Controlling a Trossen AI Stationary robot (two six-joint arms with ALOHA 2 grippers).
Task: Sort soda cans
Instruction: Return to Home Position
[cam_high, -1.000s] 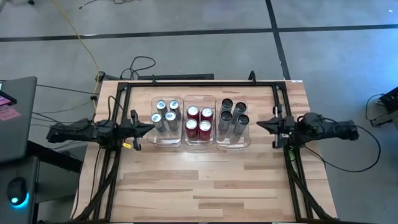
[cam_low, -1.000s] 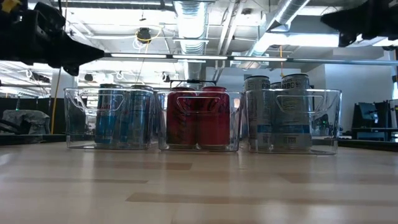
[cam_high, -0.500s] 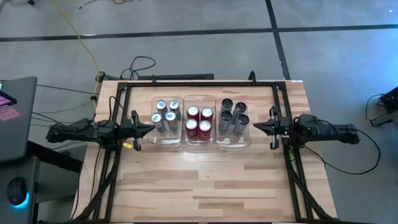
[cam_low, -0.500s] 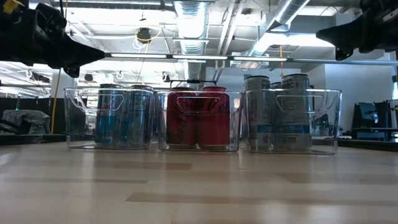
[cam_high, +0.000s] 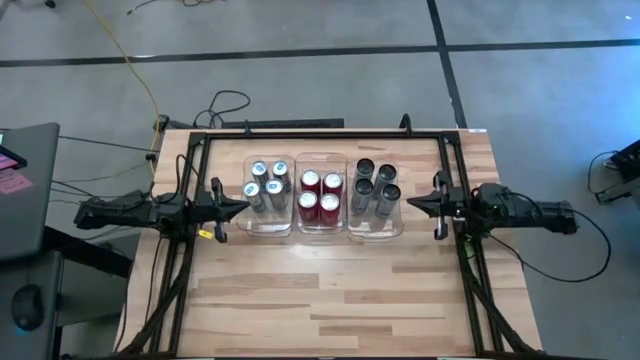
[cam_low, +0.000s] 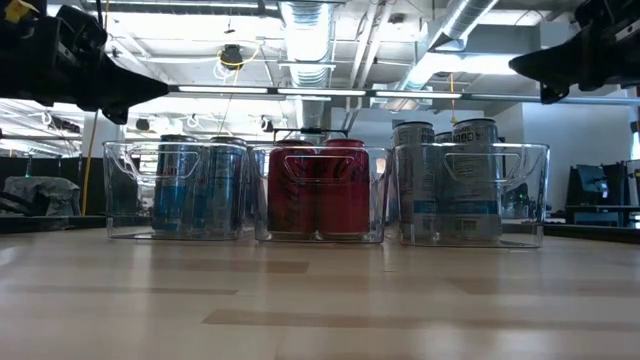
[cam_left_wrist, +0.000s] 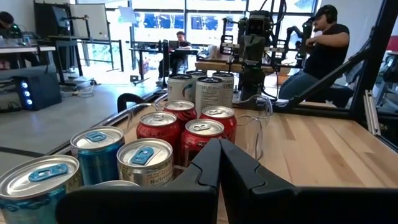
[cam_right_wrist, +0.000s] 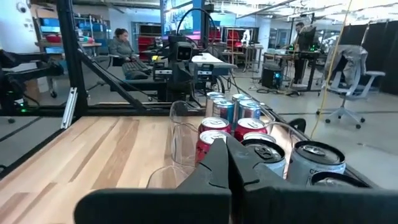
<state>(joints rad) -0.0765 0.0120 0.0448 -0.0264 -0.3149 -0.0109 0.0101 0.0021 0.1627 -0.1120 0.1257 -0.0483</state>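
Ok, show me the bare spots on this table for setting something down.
The whole near half of the table, in front of the three clear bins, is bare. Crowded: the bin row, full of soda cans, with the left gripper and right gripper flanking it.

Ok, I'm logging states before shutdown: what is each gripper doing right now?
Left gripper: shut, holding nothing.
Right gripper: shut, holding nothing.

Three clear plastic bins (cam_high: 320, 227) stand side by side on the pale wooden surface (cam_high: 330, 300). Black cables (cam_high: 228, 103) loop on the grey floor (cam_high: 300, 60) beyond; a person (cam_left_wrist: 323, 43) sits farther off.
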